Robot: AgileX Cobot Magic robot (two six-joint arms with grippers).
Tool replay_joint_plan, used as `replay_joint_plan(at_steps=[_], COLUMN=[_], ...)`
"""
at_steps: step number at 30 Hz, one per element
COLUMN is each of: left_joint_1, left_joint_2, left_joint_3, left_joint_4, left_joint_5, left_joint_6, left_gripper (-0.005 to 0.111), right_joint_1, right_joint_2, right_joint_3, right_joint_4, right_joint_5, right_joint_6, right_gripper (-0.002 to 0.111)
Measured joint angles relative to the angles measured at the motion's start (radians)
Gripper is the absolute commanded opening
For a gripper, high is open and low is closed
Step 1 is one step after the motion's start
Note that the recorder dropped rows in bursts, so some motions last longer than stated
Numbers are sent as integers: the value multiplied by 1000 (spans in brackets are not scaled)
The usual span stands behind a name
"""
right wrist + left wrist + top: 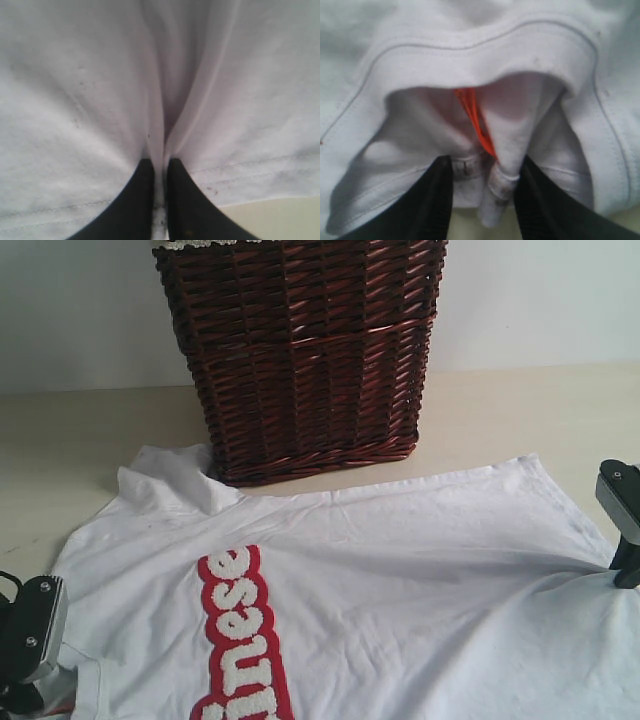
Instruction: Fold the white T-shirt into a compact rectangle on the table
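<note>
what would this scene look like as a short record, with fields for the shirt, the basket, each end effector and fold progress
shirt: white T-shirt spread over the table, red band with white letters facing up
basket: dark wicker basket upright behind the shirt, its base at the shirt's far edge
left end effector: closing on bunched collar fabric by the orange neck tag
right end effector: closed on a pleat at the hem
fold progress: no fold visible yet

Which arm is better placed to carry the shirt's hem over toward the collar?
Right, probably: the right claw is shut on the hem of the white T-shirt, while the left claw is closing on the collar by the orange tag.
</note>
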Motion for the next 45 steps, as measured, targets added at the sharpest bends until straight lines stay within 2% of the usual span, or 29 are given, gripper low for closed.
replay_joint_plan(at_steps=[3, 5, 7, 8, 45], left_joint_1=[0, 0, 0, 0, 0], left_joint_2=[1, 1, 1, 1, 2], left_joint_3=[1, 1, 1, 1, -3], left_joint_4=[0, 0, 0, 0, 0], left_joint_5=[0, 0, 0, 0, 11], left_joint_6=[0, 0, 0, 0, 0], left_gripper=[30, 19, 3, 0, 0], right_joint_1=[0, 0, 0, 0, -7], right_joint_2=[0, 0, 0, 0, 0], right_joint_3=[0, 0, 0, 0, 4], right_joint_4=[0, 0, 0, 0, 60], right_joint_5=[0, 0, 0, 0, -3], right_joint_6=[0, 0, 0, 0, 31], right_gripper=[0, 0, 0, 0, 0])
